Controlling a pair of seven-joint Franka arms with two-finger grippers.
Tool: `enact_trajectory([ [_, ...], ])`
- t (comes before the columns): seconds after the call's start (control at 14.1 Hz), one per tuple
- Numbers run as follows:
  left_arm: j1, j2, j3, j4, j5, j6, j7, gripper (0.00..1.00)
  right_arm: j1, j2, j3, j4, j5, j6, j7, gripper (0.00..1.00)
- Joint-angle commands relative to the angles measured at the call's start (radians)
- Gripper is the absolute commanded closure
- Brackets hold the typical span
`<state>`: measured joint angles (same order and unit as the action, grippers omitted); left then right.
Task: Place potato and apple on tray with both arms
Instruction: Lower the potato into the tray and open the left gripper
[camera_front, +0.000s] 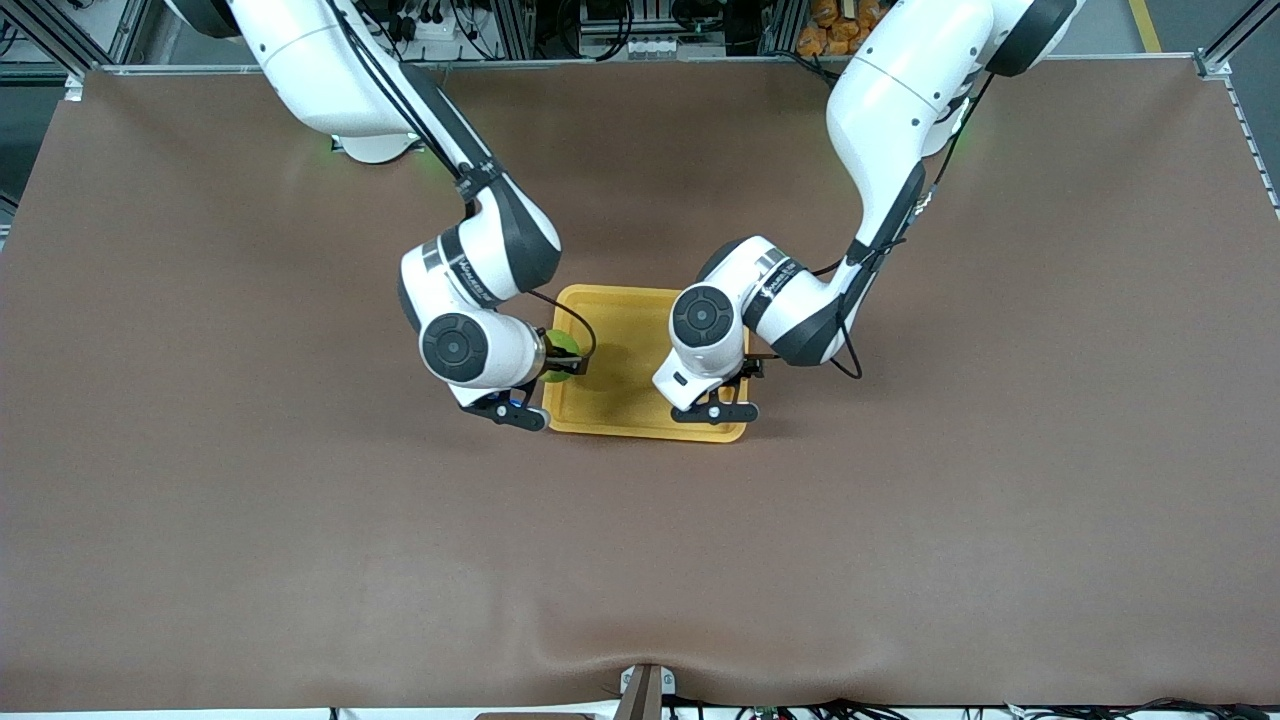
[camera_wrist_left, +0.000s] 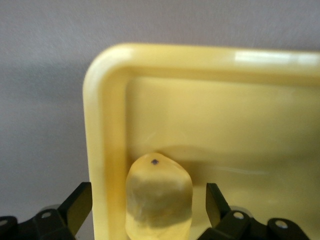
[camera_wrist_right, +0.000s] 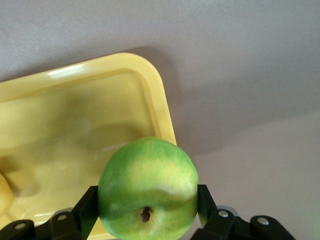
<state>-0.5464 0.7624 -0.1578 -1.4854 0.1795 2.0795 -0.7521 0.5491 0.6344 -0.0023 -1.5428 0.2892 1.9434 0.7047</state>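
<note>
The yellow-orange tray (camera_front: 620, 340) lies mid-table between the arms. My right gripper (camera_wrist_right: 148, 202) is shut on the green apple (camera_wrist_right: 147, 190), stem dimple toward the camera, and holds it above the tray's rim (camera_wrist_right: 160, 95) at the right arm's end; the apple also shows in the front view (camera_front: 562, 343). My left gripper (camera_wrist_left: 147, 205) is open around the potato (camera_wrist_left: 159, 197), which rests in the tray beside the rim (camera_wrist_left: 102, 150) near a corner. Its fingers (camera_wrist_left: 79, 204) stand clear of the potato on both sides, one outside the rim. The left hand hides the potato in the front view.
The brown table mat (camera_front: 300, 520) spreads around the tray. Both arms' wrists hang close over the tray's two ends. A metal post (camera_front: 645, 690) stands at the table edge nearest the front camera.
</note>
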Motion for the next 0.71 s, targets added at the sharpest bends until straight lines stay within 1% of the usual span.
enact_trajectory([
  [0.0,0.034,-0.066,0.003,0.002,0.023,-0.059,-0.013,0.0,0.026,0.005,-0.01,-0.011,0.013,0.023,0.036,0.72],
  [0.14,0.075,-0.13,0.0,0.0,0.015,-0.11,-0.004,0.0,0.034,0.011,-0.01,-0.025,0.013,0.054,0.044,0.72],
  [0.64,0.212,-0.38,-0.009,0.002,0.014,-0.284,0.043,0.0,0.052,0.037,-0.01,-0.026,0.013,0.097,0.062,0.71],
])
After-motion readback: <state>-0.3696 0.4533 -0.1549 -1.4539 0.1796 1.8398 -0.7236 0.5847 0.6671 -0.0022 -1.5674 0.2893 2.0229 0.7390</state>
